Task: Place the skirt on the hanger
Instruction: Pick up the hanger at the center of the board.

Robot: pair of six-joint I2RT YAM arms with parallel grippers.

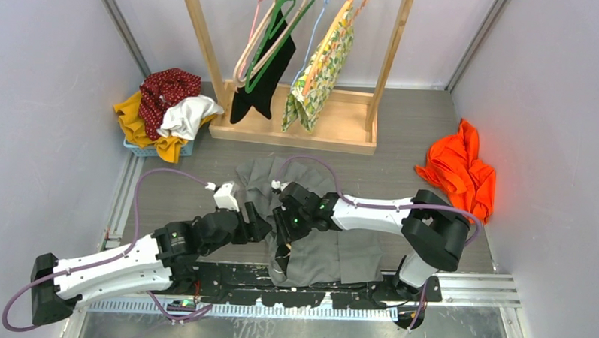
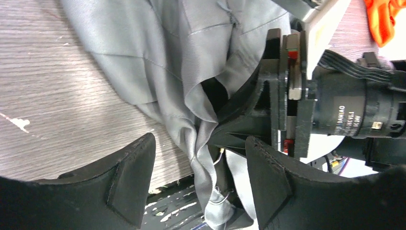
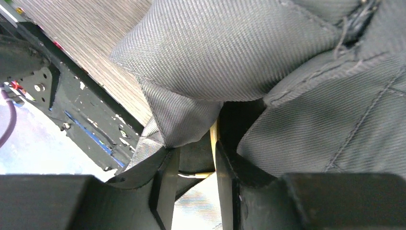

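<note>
The grey skirt (image 1: pixel 331 253) lies crumpled on the table in front of both arms. My left gripper (image 1: pixel 263 226) is at its left edge and open. In the left wrist view a hanging fold of the skirt (image 2: pixel 158 57) drops between the wide-apart fingers of the left gripper (image 2: pixel 200 141) without being pinched. My right gripper (image 1: pixel 285 227) faces it from the right, buried in the cloth. In the right wrist view the skirt (image 3: pixel 225 52) drapes over the fingertips of the right gripper (image 3: pixel 195 148). Its jaws stand slightly apart, with a thin pale yellow bar of the hanger (image 3: pixel 213 136) against the right finger. The rest of the hanger is hidden.
A wooden rack (image 1: pixel 294 131) stands at the back with a green hanger (image 1: pixel 275 40), a black garment (image 1: pixel 262 85) and a floral garment (image 1: pixel 322 72). An orange cloth (image 1: pixel 462 171) lies at the right. A basket of clothes (image 1: pixel 163 112) sits at the back left.
</note>
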